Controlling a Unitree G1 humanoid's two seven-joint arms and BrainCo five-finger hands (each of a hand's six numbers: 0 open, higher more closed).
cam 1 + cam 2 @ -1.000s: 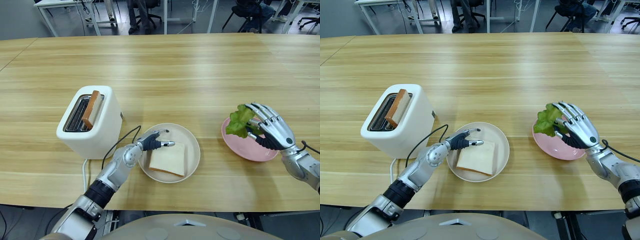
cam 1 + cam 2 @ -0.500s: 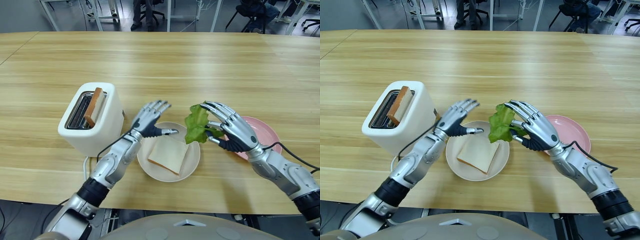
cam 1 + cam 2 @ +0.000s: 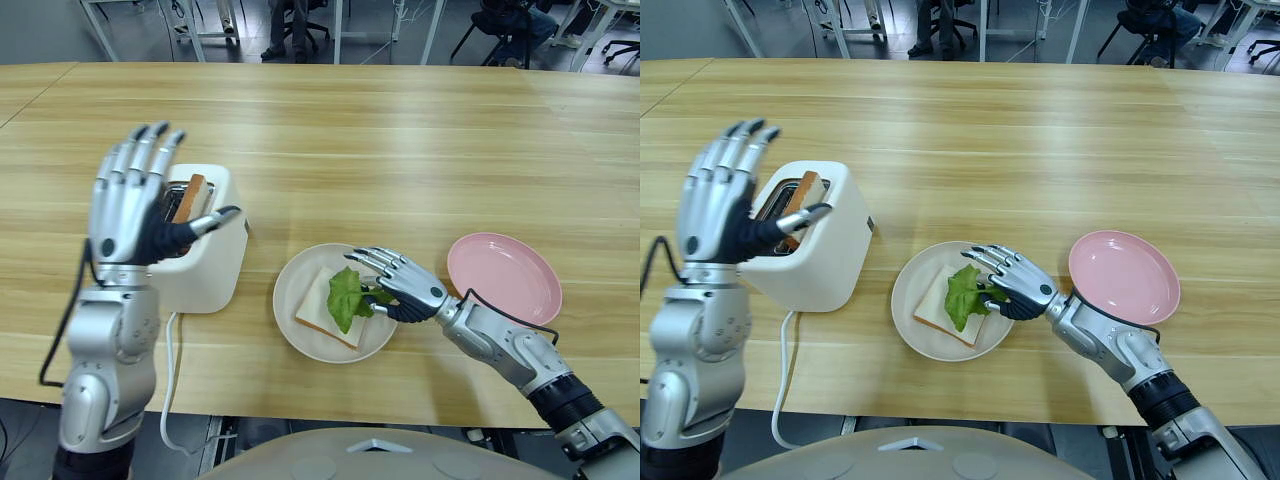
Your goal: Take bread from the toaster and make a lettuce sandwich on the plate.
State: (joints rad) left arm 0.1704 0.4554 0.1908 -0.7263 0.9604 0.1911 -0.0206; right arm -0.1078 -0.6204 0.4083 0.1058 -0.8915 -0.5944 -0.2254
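So your right hand (image 3: 405, 290) is down over the plate (image 3: 284, 300) with its fingertips pinched on the lettuce (image 3: 345, 296), and the leaf is held just above the bread slice (image 3: 316, 314) that's flat on that plate. If I were you I'd lower it until the leaf is properly resting on the bread, keep it centred so it doesn't hang off the right edge, and open the fingers slowly. Lettuce is light and floppy, so I'd guess it could cling to a fingertip and come back up if you pull away fast. Lift straight up, not sideways, or you could drag the slice across the plate. Your left hand (image 3: 130, 205) is held up in front of the toaster (image 3: 205, 275), fingers spread wide and holding nothing. The second slice (image 3: 190, 198) stands tilted in the toaster slot, so that looks like the next grab; come down from above and pinch its top edge rather than nudging the toaster body, since the cord (image 3: 168, 350) trails off the near edge of the table (image 3: 400, 150). The pink plate (image 3: 505, 275) sits off to the right, well apart. As for labels or writing, I can't make out any on the toaster or either plate.
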